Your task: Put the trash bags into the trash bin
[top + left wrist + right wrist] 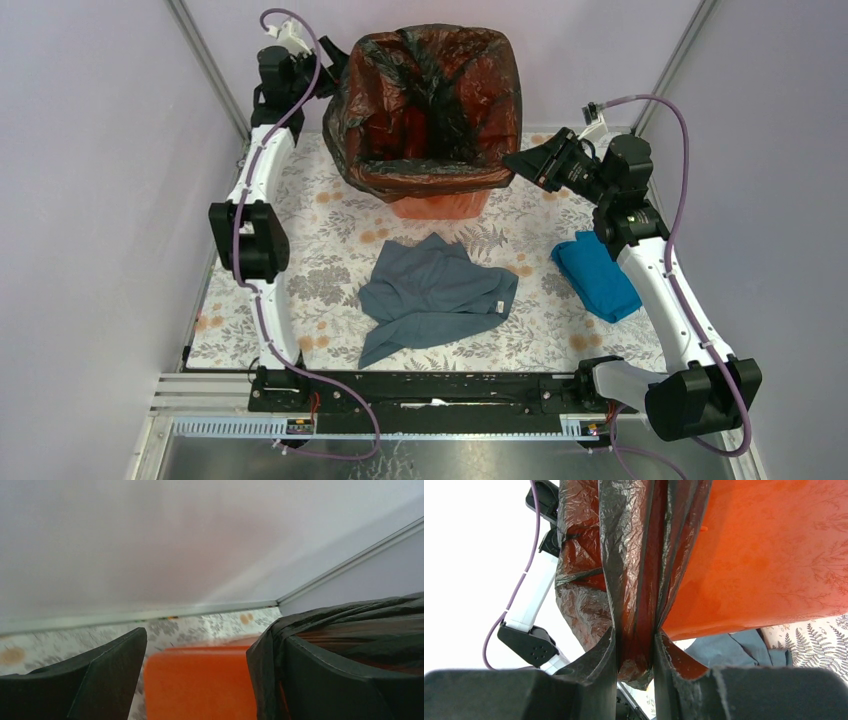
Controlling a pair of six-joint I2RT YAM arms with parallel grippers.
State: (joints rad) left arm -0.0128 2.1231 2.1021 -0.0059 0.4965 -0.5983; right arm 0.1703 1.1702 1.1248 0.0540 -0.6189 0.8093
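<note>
From above, the thin, crinkled black plastic bag (430, 100) lined the tapered orange plastic bin (440, 205) on the floral bench (320, 290), its hem draped over the rolled rim.

Left wrist: the left gripper (212, 640) had its fingers (100, 680) spread, with film draped over one.

Right wrist: the right gripper (635, 636) clenched a glossy fold; a harder pull could tear it or tip the bin.

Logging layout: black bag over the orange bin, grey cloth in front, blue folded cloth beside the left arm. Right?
No: the top external view shows the blue folded cloth beside the right arm, not the left. Correct: black bag, orange bin, grey cloth.
</note>
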